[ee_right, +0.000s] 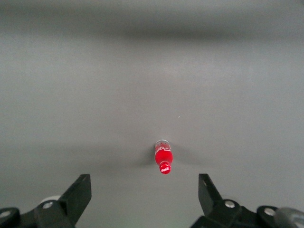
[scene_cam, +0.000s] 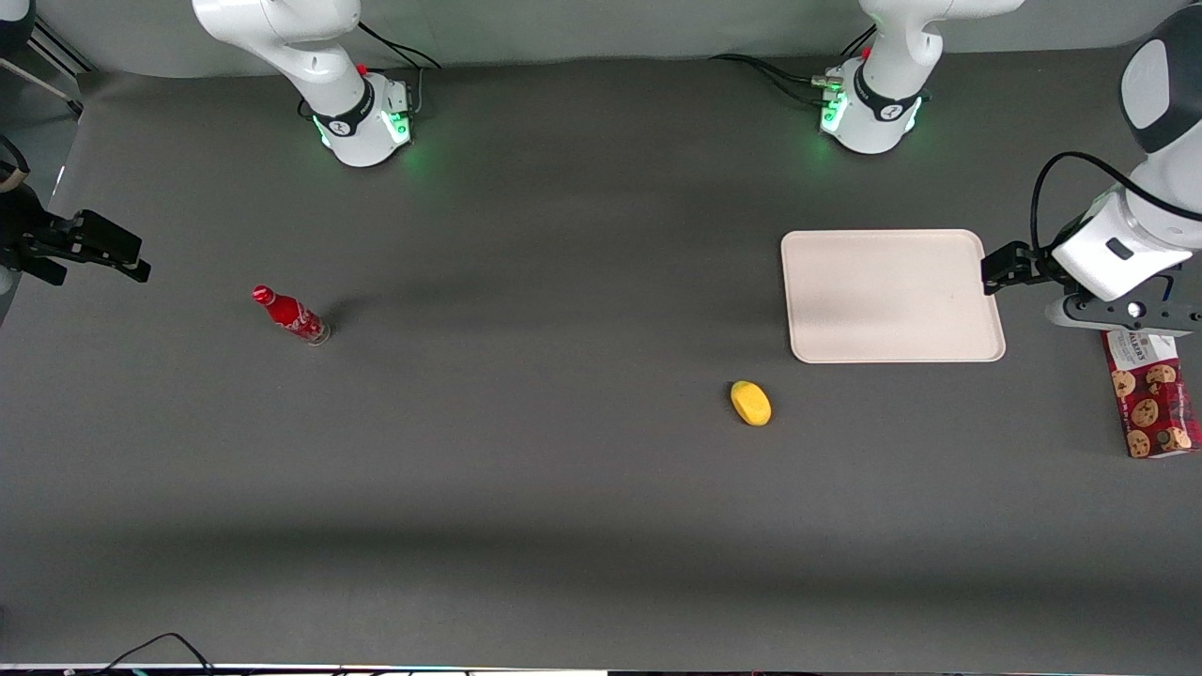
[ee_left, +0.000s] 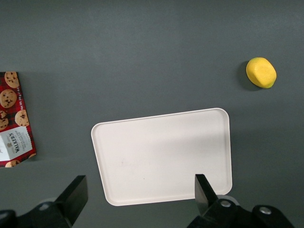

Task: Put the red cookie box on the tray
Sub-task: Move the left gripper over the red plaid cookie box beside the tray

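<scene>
We note the hand wide open, empty, over the tray; red cookie box lies beside, lengthwise toward the camera.

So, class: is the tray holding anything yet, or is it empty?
Empty. The tray shows only bare cream surface; the cookie box lies on the table beside it, to one side of the open end effector.

The red cookie box looks like printed cardboard with a slight sheen, lying at the working arm's edge of the table, whose cover is a matt dark-grey cloth. The tray seems smooth cream plastic with a dull finish. Above the tray, the gripper shows matt black fingers spread apart under a glossy white shell.
</scene>
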